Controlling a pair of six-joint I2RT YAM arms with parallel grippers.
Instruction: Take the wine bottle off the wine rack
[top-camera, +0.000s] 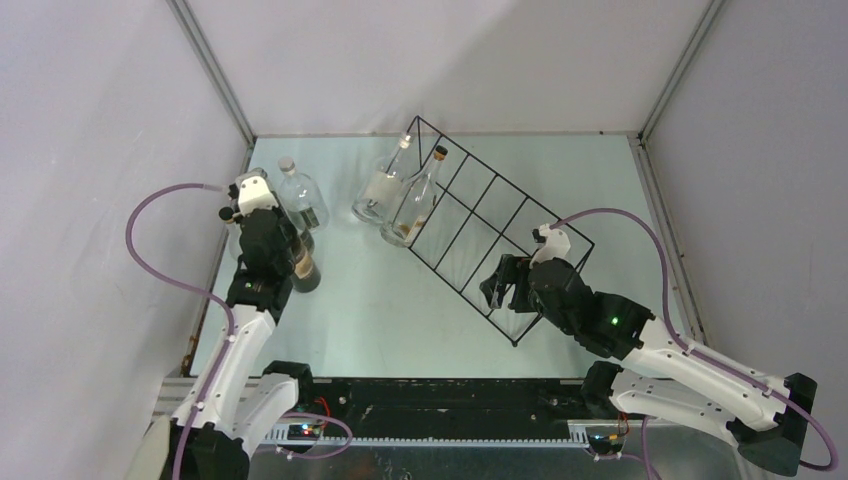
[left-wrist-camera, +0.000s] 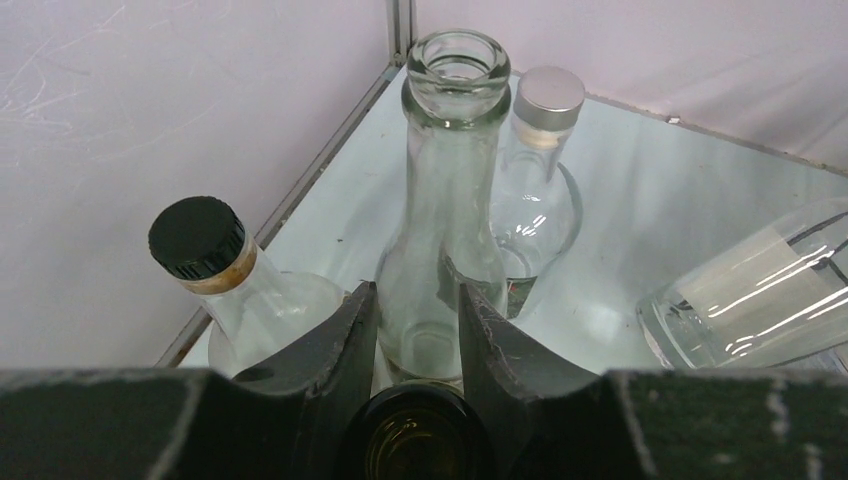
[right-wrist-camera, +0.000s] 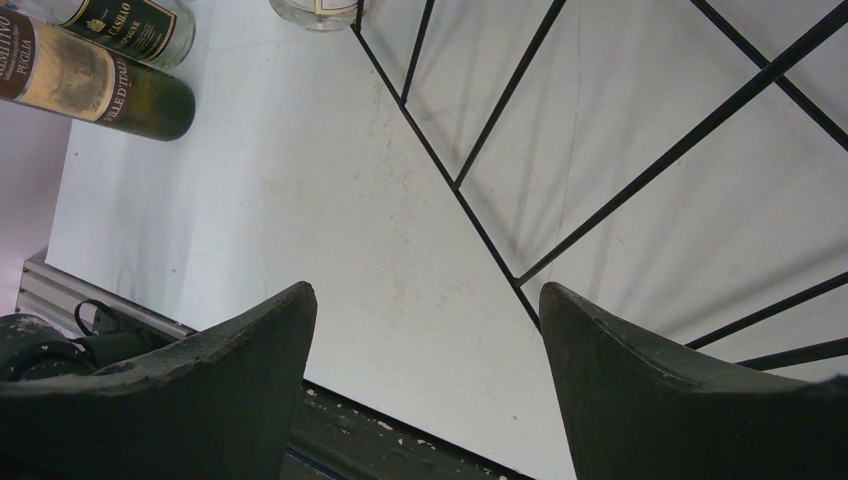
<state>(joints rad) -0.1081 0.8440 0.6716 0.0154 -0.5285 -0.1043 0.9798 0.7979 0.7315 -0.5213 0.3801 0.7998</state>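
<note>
Left hand (left-wrist-camera: 415, 296) pinches the neck of the dark wine bottle (top-camera: 306, 272), upright at the desk's (top-camera: 380, 310) left edge. Right hand (top-camera: 503, 285) spread wide over the near end of the wine rack (top-camera: 495, 215).

Location: robotics lab test cell. I log white panels (top-camera: 450, 60), aluminium corner posts (top-camera: 212, 70), pale table (top-camera: 370, 300), left arm (top-camera: 240, 340) and right arm (top-camera: 690, 365) on a base rail (top-camera: 450, 405).

On the dark green bottle (right-wrist-camera: 90, 85) a label reads "PUGLIA" and "D'ITALIE"; the neighbouring bottle (right-wrist-camera: 130, 25) shows "CASBAO".
</note>
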